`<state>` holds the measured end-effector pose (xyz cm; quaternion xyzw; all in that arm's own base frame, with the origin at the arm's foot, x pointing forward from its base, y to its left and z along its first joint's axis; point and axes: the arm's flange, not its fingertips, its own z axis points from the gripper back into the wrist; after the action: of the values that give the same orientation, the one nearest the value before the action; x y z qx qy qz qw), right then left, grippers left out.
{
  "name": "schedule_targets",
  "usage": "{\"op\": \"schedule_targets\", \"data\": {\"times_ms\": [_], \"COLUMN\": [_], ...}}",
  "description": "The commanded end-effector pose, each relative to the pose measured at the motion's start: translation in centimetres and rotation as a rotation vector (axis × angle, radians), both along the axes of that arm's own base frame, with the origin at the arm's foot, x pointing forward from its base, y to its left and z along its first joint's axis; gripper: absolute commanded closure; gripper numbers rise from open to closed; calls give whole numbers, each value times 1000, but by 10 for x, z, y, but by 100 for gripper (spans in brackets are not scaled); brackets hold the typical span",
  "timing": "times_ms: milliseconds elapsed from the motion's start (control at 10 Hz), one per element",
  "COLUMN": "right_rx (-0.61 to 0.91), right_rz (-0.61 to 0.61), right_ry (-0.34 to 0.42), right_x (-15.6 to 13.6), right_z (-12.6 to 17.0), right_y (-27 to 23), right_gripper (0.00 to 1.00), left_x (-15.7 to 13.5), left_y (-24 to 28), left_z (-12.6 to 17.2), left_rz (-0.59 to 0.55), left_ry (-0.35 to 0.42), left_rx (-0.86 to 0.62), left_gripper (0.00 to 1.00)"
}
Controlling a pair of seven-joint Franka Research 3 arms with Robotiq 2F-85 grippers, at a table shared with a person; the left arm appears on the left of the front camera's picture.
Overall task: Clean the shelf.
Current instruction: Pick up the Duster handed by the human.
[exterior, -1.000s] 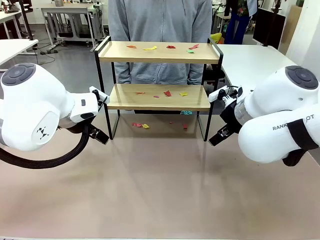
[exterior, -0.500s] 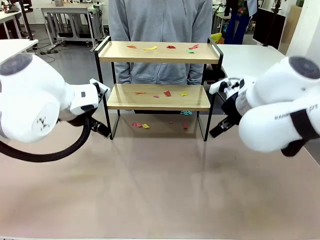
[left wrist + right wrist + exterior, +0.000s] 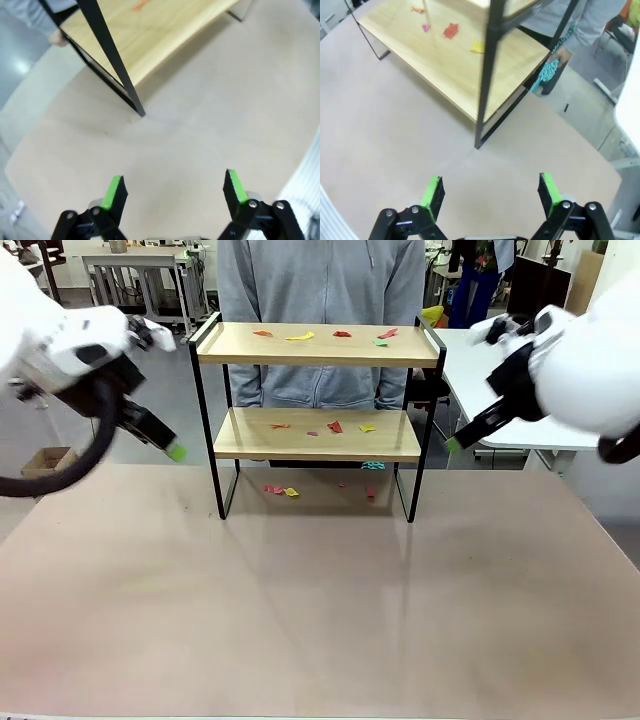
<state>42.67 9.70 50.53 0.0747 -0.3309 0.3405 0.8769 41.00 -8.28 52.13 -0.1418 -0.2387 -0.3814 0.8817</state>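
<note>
Left gripper [image 3: 172, 185] and right gripper [image 3: 490, 187] flank the shelf [image 3: 320, 357], jaws spread, empty; best entry runs between the black posts [image 3: 486, 75] toward the scraps [image 3: 335, 426].

So that's one shelf [image 3: 315, 345] with two boards, plus one person [image 3: 320, 280]. Five scraps [image 3: 299, 336] on the top board, roughly four on the lower.

Frontal, plus wrist views (shelf [image 3: 318, 348] shared)

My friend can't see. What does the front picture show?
A small two-tier wooden shelf stands on a tan table, colourful scraps on both boards and underneath. The left gripper and right gripper hover open at its sides. A person in grey stands behind.
</note>
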Motion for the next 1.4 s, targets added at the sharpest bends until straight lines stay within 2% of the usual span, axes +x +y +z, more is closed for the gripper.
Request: {"op": "schedule_targets", "data": {"times_ms": [0,200,400,600,700,800,1300], "right_rx": [41,153,245,329,372,305,305], "right_rz": [131,311,460,433,405,435,435], "right_ry": [-22,-85,-81,-89,-75,-141,-141], "right_x": [19,38,59,76,76,40,40], "right_z": [3,-3,-22,-47,-54,-30,-30], "right_y": [-51,-106,-153,-184,-187,-175,-175], "right_gripper": [0,0,0,0,0,0,0], "left_x": [26,44,58,77,80,57,57], "left_y": [49,102,134,148,146,150,150], "left_z": [-2,-16,-40,-60,-61,-57,-57], "left_rz": [-181,-339,-428,-476,-446,-432,-432], "left_ry": [45,9,-119,-192,-165,-185,-185], "left_rx": [-71,-197,-289,-360,-385,-318,-318], "left_gripper": [0,0,0,0,0,0,0]}}
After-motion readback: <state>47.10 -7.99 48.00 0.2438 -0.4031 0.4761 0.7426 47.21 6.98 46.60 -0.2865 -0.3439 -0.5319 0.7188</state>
